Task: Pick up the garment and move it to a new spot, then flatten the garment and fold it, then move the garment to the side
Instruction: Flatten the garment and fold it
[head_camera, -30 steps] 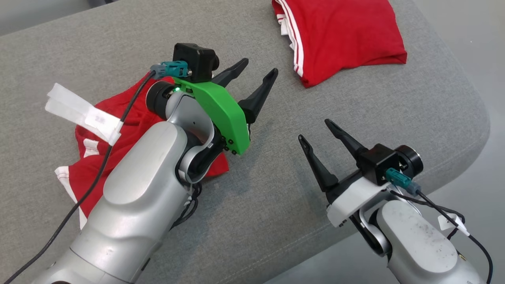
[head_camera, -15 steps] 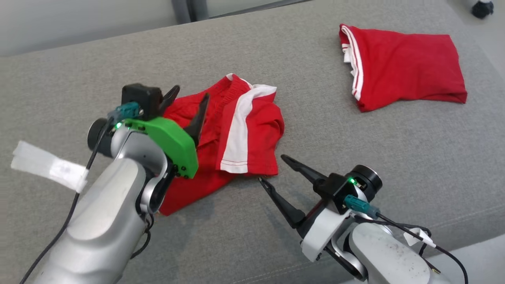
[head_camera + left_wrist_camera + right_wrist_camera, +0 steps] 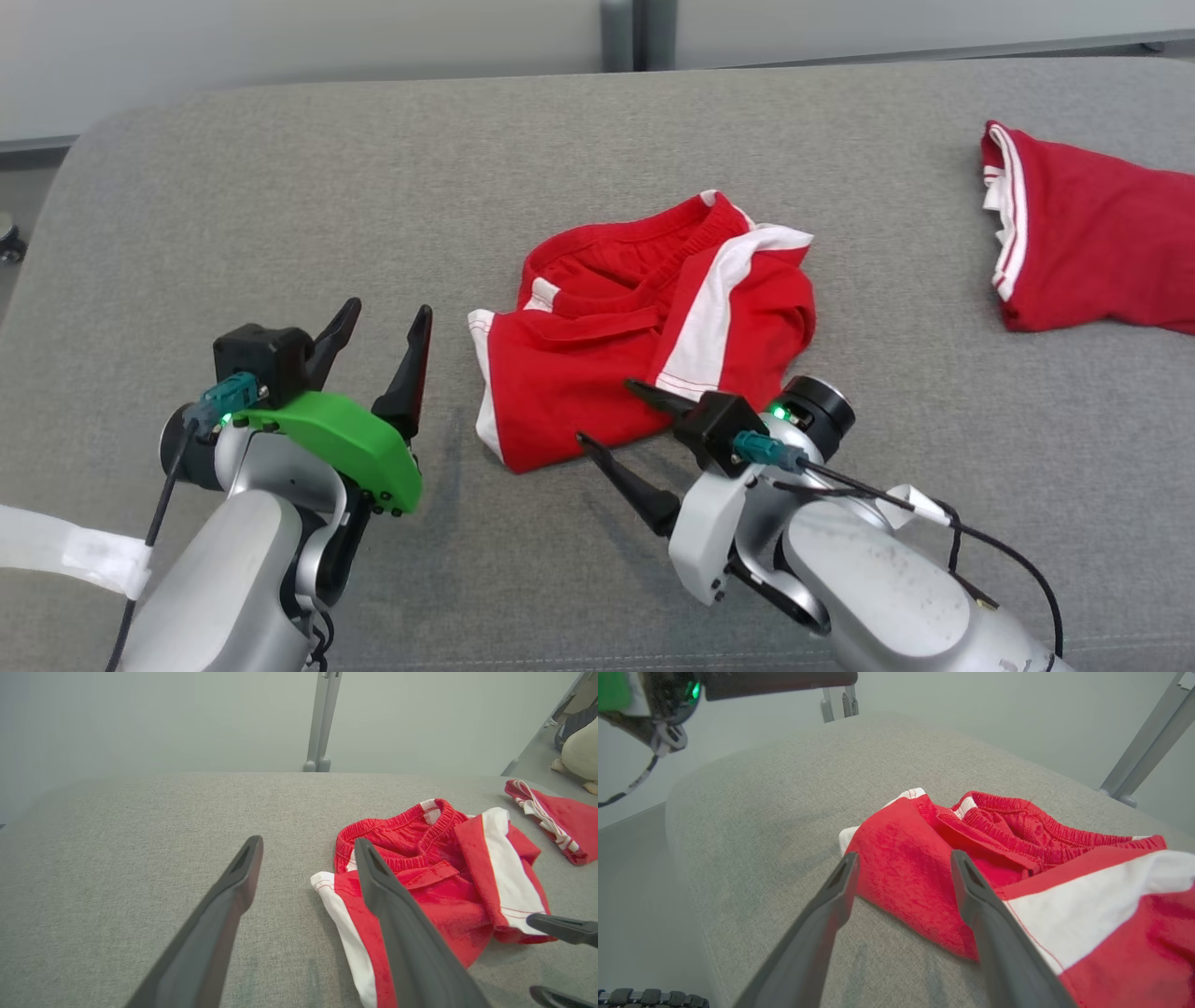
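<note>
Item: crumpled red shorts with white side stripes (image 3: 644,327), lying mid-surface on the grey fabric bench (image 3: 280,187). We hold nothing: left gripper (image 3: 387,308) spread, just beside the shorts' left edge; right gripper (image 3: 607,411) spread at the near hem. Flattening, folding, setting aside: we judge all outstanding.

No legible text; white cable tag (image 3: 79,558) blurred.

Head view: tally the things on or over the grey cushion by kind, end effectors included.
Red garments: 2 (crumpled red garment in the centre, folded red garment at the right edge)
End effectors: 2 (left end effector, right end effector, both open)
Total: 4
</note>
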Controlling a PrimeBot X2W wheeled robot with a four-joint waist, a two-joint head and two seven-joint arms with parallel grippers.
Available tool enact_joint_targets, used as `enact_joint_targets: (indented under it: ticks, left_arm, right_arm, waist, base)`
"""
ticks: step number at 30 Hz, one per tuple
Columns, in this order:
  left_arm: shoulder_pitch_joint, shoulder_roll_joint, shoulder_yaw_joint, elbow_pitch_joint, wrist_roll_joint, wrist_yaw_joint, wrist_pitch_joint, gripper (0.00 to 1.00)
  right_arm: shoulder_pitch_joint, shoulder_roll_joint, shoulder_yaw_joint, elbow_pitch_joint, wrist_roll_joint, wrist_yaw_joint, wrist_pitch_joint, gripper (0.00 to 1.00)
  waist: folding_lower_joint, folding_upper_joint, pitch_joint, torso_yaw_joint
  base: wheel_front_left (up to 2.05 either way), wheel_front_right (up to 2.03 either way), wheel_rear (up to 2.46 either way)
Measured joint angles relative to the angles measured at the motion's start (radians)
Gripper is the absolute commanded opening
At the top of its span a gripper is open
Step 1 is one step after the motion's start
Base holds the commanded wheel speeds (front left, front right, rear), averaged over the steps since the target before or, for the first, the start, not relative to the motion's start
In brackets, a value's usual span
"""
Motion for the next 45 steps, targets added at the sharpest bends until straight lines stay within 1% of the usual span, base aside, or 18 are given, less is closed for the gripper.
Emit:
enact_joint_targets:
  ticks: [2,8,10,12,19,25,26,27,28,29,30,33,36,41,43,45]
  left_arm:
    - [0.021,0.001,0.007,-0.016,0.0,0.008,-0.006,1.0]
    - [0.076,-0.012,0.007,-0.046,0.0,0.008,-0.024,1.0]
    - [0.086,-0.019,0.003,-0.052,0.0,0.009,-0.025,1.0]
    - [0.088,-0.025,-0.006,-0.058,0.0,0.009,-0.03,1.0]
    - [0.089,-0.056,-0.046,-0.08,0.0,0.009,-0.029,1.0]
    - [0.089,-0.077,-0.079,-0.085,0.0,0.007,-0.018,1.0]
    - [0.089,-0.08,-0.083,-0.087,0.0,0.007,-0.018,1.0]
    - [0.09,-0.079,-0.082,-0.089,0.0,0.007,-0.018,1.0]
    - [0.09,-0.078,-0.08,-0.091,0.0,0.007,-0.018,1.0]
    - [0.091,-0.077,-0.076,-0.092,0.0,0.007,-0.019,1.0]
    - [0.093,-0.075,-0.074,-0.094,0.0,0.007,-0.019,1.0]
    - [0.108,-0.07,-0.054,-0.099,0.0,0.007,-0.02,1.0]
    - [0.129,-0.046,-0.03,-0.103,0.0,0.008,-0.021,1.0]
    - [0.16,-0.009,0.019,-0.111,0.0,0.009,-0.033,1.0]
    - [0.177,0.007,0.038,-0.112,0.0,0.009,-0.035,1.0]
    - [0.193,0.021,0.051,-0.117,0.0,0.009,-0.035,1.0]
  right_arm:
    - [-0.034,0.0,-0.001,0.022,-0.006,0.0,0.028,1.0]
    - [-0.133,0.005,-0.031,0.102,0.018,0.001,0.121,1.0]
    - [-0.163,0.004,-0.032,0.133,0.022,0.009,0.155,1.0]
    - [-0.189,0.005,-0.035,0.169,0.026,0.009,0.189,1.0]
    - [-0.261,0.004,-0.05,0.276,0.04,0.017,0.283,1.0]
    - [-0.273,-0.007,-0.058,0.368,0.041,0.017,0.349,1.0]
    - [-0.273,-0.008,-0.059,0.394,0.05,0.017,0.365,0.97]
    - [-0.272,-0.008,-0.06,0.405,0.053,0.017,0.375,0.79]
    - [-0.272,-0.006,-0.061,0.417,0.062,0.017,0.384,0.39]
    - [-0.272,-0.003,-0.061,0.427,0.076,0.018,0.393,0.04]
    - [-0.271,-0.002,-0.061,0.435,0.087,0.018,0.396,0.0]
    - [-0.271,0.004,-0.06,0.441,0.106,0.026,0.404,0.0]
    - [-0.275,0.008,-0.061,0.418,0.111,0.026,0.38,0.0]
    - [-0.302,0.011,-0.08,0.344,0.125,0.027,0.311,0.0]
    - [-0.305,0.005,-0.102,0.311,0.136,0.027,0.276,0.0]
    - [-0.304,-0.015,-0.134,0.28,0.151,0.026,0.245,0.0]
  waist:
    - [0.0,0.0,-0.002,0.03]
    - [0.0,0.0,-0.002,0.118]
    - [0.0,0.0,-0.001,0.148]
    - [0.0,0.0,0.0,0.177]
    - [0.0,0.0,0.001,0.279]
    - [0.0,0.0,0.002,0.366]
    - [0.0,0.0,0.001,0.394]
    - [0.0,0.0,0.001,0.407]
    - [0.0,0.0,0.0,0.42]
    - [0.0,0.0,0.0,0.432]
    - [0.0,0.0,-0.001,0.442]
    - [0.0,0.0,-0.006,0.463]
    - [0.0,0.0,-0.014,0.462]
    - [0.0,0.0,-0.024,0.425]
    - [0.0,0.0,-0.028,0.404]
    - [0.0,0.0,-0.032,0.382]
  base:
    - [0.0,0.0,0.0]
    - [0.0,0.0,0.0]
    - [0.0,0.0,0.0]
    - [0.0,0.0,0.0]
    - [0.0,0.0,0.0]
    - [0.0,0.0,0.0]
    - [0.0,0.0,0.0]
    - [0.0,0.0,0.0]
    - [0.0,0.0,0.0]
    - [0.0,0.0,0.0]
    - [0.0,0.0,0.0]
    - [0.0,0.0,0.0]
    - [0.0,0.0,0.0]
    - [0.0,0.0,0.0]
    - [0.0,0.0,0.0]
    - [0.0,0.0,0.0]
